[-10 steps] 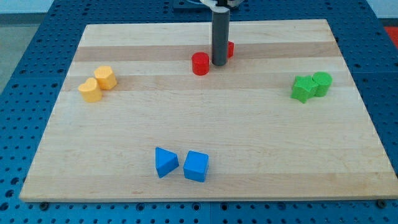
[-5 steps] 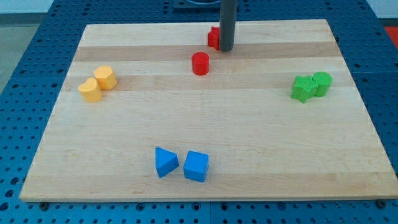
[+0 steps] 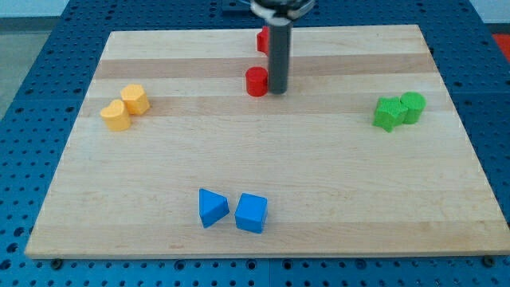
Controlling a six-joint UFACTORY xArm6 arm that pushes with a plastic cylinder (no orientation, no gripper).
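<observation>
My tip (image 3: 276,90) rests on the board just right of the red cylinder (image 3: 256,81), touching or nearly touching its side. A second red block (image 3: 263,39) sits near the board's top edge, partly hidden behind the rod; its shape is unclear. Two yellow blocks (image 3: 126,107) lie close together at the view's left. Two green blocks (image 3: 399,110) sit side by side at the right. A blue triangular block (image 3: 212,207) and a blue cube (image 3: 251,213) lie near the view's bottom.
The wooden board (image 3: 319,167) lies on a blue perforated table (image 3: 32,72) that shows on all sides of it.
The tip went up toward the board's top edge, pushing the second red block up and left, then came back down beside the red cylinder. The cylinder stayed put.
</observation>
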